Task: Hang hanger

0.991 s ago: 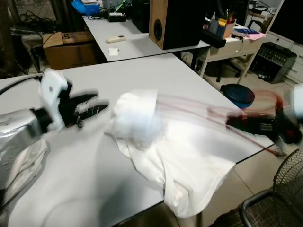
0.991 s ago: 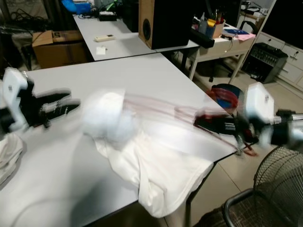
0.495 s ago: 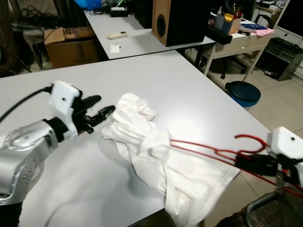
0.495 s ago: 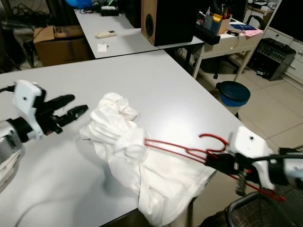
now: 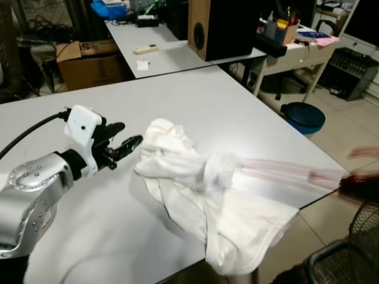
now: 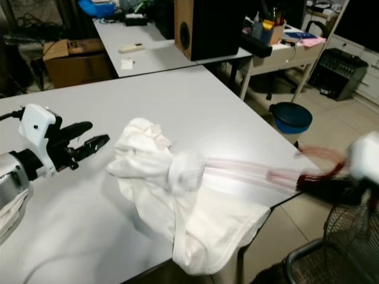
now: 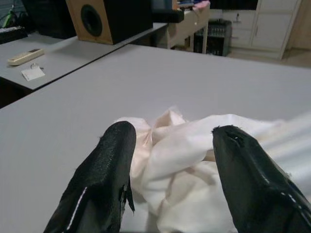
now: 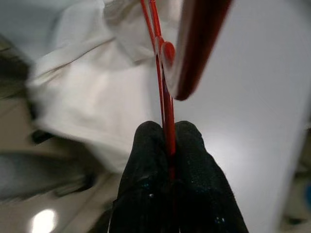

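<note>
A crumpled white garment (image 5: 201,195) lies on the grey table (image 5: 195,103), its lower part spilling over the table's near edge at about 5 o'clock. A red hanger (image 8: 163,73) runs out of the bunched cloth toward 3 o'clock, reaching past the table's right edge; in the head views it is a pale red smear of motion blur. The right hand (image 8: 167,141) sits off that edge at 3 o'clock, also blurred there, but its wrist view shows the two black fingers (image 8: 146,160) pressed together on the hanger's thin red wire, clenched on it.

The left hand (image 5: 127,142) is over the table at 9 o'clock from the garment, fingers spread apart and grasping nothing, their tips just short of the cloth's left edge. Its wrist view looks between the fingers onto the folds of fabric.

At 12 o'clock, on a second table (image 5: 172,56), stand a wood-sided speaker (image 5: 222,26) and a white remote (image 5: 145,49). A cardboard box (image 5: 89,59) at 11 o'clock bears dark print too small to read. A blue bin (image 5: 303,117) stands on the floor at 2 o'clock.
</note>
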You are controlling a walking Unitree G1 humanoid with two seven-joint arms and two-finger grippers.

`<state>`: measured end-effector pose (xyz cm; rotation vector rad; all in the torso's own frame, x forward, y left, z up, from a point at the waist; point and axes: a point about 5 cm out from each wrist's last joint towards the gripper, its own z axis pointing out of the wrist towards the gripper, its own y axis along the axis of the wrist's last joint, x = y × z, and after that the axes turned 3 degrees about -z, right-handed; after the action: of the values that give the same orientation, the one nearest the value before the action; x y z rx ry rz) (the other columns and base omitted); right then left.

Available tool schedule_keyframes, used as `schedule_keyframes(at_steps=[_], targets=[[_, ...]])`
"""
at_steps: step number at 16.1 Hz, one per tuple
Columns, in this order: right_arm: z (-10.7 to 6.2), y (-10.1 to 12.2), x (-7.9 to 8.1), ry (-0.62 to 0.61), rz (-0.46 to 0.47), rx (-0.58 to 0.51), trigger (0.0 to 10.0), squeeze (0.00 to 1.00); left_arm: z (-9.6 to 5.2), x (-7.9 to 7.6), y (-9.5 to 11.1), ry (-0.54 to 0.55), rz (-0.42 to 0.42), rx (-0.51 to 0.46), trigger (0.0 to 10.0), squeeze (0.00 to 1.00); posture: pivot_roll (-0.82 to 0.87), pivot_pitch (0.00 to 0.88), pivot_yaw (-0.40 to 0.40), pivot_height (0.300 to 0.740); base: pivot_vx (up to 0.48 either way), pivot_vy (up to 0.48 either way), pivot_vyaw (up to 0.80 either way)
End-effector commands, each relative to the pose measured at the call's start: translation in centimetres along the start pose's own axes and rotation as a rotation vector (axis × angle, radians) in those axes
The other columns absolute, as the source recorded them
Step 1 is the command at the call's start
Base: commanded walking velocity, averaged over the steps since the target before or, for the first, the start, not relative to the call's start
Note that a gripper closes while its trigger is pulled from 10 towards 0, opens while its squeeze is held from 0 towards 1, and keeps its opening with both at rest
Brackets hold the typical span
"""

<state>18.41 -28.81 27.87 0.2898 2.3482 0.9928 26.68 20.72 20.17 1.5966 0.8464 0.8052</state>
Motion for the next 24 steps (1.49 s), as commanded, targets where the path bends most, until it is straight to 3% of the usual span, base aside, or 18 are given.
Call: schedule_keyframes(at_steps=[1, 2, 3, 5, 6, 7, 9, 10, 13, 14, 16, 17, 18, 19, 20, 22, 24], targets=[[-0.9, 1.0, -1.7, -0.15, -0.045, -0.051, 10.0, 0.0, 0.0, 0.3, 0.7, 0.034, 0.011, -0.045, 10.0, 0.0, -0.07, 0.0, 0.005, 0.74, 0.0, 0.0, 0.0], [-0.9, 1.2, -2.1, -0.19, -0.058, -0.077, 10.0, 0.0, 0.1, 0.3, 0.8, 0.042, 0.007, -0.053, 10.0, 0.0, -0.07, 0.0, 0.005, 0.74, 0.0, 0.0, 0.0], [-0.3, 1.4, -2.2, -0.213, -0.005, -0.136, 10.0, 0.0, 0.2, 0.4, 0.8, 0.068, -0.008, -0.066, 10.0, 0.0, -0.07, 0.0, 0.005, 0.74, 0.0, 0.0, 0.0], [1.1, 1.4, -1.1, -0.146, 0.056, -0.188, 10.0, 0.0, 0.4, 0.3, 0.8, 0.073, -0.019, -0.071, 10.0, 0.0, -0.07, 0.0, 0.007, 0.74, 0.0, 0.0, 0.0], [3.8, 0.1, 2.6, 0.075, 0.036, -0.117, 10.0, 0.0, 0.6, -0.5, 0.7, 0.039, -0.016, -0.073, 10.0, 0.0, -0.07, 0.0, 0.007, 0.74, 0.0, 0.0, 0.0], [4.3, -0.9, 2.8, 0.059, 0.078, -0.045, 10.0, 0.0, 0.7, -0.7, 0.7, 0.032, -0.016, -0.068, 10.0, 0.0, -0.07, 0.0, 0.008, 0.74, 0.0, 0.0, 0.0], [4.0, -2.4, 3.2, 0.108, 0.042, 0.11, 10.0, 0.0, 0.7, -0.9, 0.6, 0.01, -0.003, -0.055, 10.0, 0.0, -0.07, 0.0, 0.012, 0.74, 0.0, 0.0, 0.0], [3.8, -2.6, 2.9, 0.08, 0.064, 0.133, 10.0, 0.0, 0.7, -1.0, 0.6, 0.006, -0.003, -0.053, 10.0, 0.0, -0.07, 0.0, 0.012, 0.74, 0.0, 0.0, 0.0], [3.3, -2.7, 2.7, 0.064, 0.008, 0.198, 10.0, 0.0, 1.3, -1.7, 0.8, -0.044, -0.007, -0.067, 10.0, 0.0, -0.07, 0.0, 0.016, 0.74, 0.0, 0.0, 0.0], [3.1, -2.9, 2.5, 0.058, -0.018, 0.254, 10.0, 0.0, 2.4, -2.9, 1.0, -0.121, -0.008, -0.078, 10.0, 0.0, -0.07, 0.0, 0.02, 0.74, 0.0, 0.0, 0.0], [2.1, -3.9, 2.3, 0.066, -0.057, 0.4, 10.0, 0.0, 3.5, -3.8, 0.7, -0.149, 0.021, -0.061, 10.0, 0.0, -0.08, 0.0, 0.024, 0.74, 0.0, 0.0, 0.0], [1.4, -4.2, 1.9, 0.052, -0.119, 0.48, 10.0, 0.0, 4.4, -4.2, 0.5, -0.157, 0.06, -0.046, 10.0, 0.0, -0.09, 0.0, 0.031, 0.74, 0.0, 0.0, 0.0], [1.1, -4.1, 1.2, 0.008, -0.152, 0.488, 10.0, 0.0, 4.9, -4.4, 0.5, -0.161, 0.076, -0.045, 10.0, 0.0, -0.09, 0.0, 0.033, 0.74, 0.0, 0.0, 0.0], [0.7, -3.4, 0.2, -0.079, -0.182, 0.459, 10.0, 0.0, 5.6, -4.6, 0.7, -0.153, 0.084, -0.057, 10.0, 0.0, -0.1, 0.0, 0.042, 0.74, 0.0, 0.0, 0.0], [0.2, -1.7, -0.1, -0.119, -0.167, 0.324, 10.0, 0.0, 6.4, -4.6, 1.0, -0.137, 0.074, -0.076, 10.0, 0.0, -0.11, 0.0, 0.054, 0.74, 0.0, 0.0, 0.0], [-1.2, 0.5, 0.4, -0.07, -0.137, 0.169, 10.0, 0.0, 7.1, -4.8, 0.6, -0.139, 0.116, -0.054, 10.0, 0.0, -0.13, 0.0, 0.069, 0.74, 0.0, 0.0, 0.0], [-3.1, 2.8, -0.3, -0.098, -0.129, 0.014, 10.0, 0.0, 7.9, -5.0, 0.2, -0.128, 0.117, -0.054, 10.0, 0.0, -0.15, 0.0, 0.078, 0.74, 0.0, 0.0, 0.0]])
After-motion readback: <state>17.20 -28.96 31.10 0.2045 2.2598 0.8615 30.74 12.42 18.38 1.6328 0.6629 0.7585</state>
